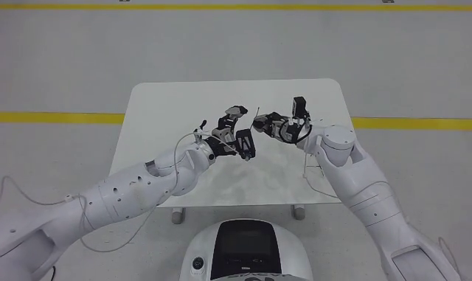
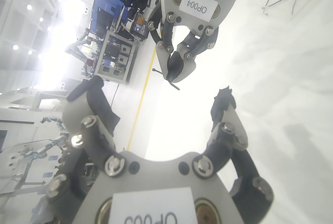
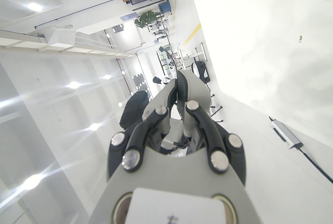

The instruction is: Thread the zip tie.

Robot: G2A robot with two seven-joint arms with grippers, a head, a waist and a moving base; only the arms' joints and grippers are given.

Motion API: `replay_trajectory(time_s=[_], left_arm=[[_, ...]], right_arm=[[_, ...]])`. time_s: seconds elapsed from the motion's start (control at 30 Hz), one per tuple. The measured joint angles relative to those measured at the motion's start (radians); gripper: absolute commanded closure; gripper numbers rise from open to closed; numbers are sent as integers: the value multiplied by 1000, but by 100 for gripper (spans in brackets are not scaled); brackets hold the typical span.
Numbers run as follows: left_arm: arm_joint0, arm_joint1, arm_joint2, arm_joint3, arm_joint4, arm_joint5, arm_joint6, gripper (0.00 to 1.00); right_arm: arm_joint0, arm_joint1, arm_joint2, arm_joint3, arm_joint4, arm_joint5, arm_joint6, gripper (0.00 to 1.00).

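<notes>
because the right gripper (image 2: 173,74) pinches the zip tie (image 2: 175,86) up off the table (image 1: 158,133) with an end poking out either side, the left gripper (image 2: 160,91) sits just opposite with fingers spread wide, placed, i'd guess, to catch an end for threading.

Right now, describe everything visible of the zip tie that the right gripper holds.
The zip tie is a thin black strip, plastic by its look, pinched in the shut right gripper and held in the air over the white table. A short stub pokes out past the gripper's tips; another short piece with a small knob at its end sticks out sideways. The rest is hidden in the grip. The open left gripper faces it without touching.
</notes>
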Motion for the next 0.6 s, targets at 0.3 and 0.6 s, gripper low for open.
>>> replay_trajectory(time_s=[0.3,0.6], left_arm=[[-18,5,34,-5,0,14,-14,53],[-25,-9,41,-4,0,-3,-43,55]], right_arm=[[-9,1,-8,-6,-1,0,-4,100],[-10,2,-11,-7,-10,0,-18,100]])
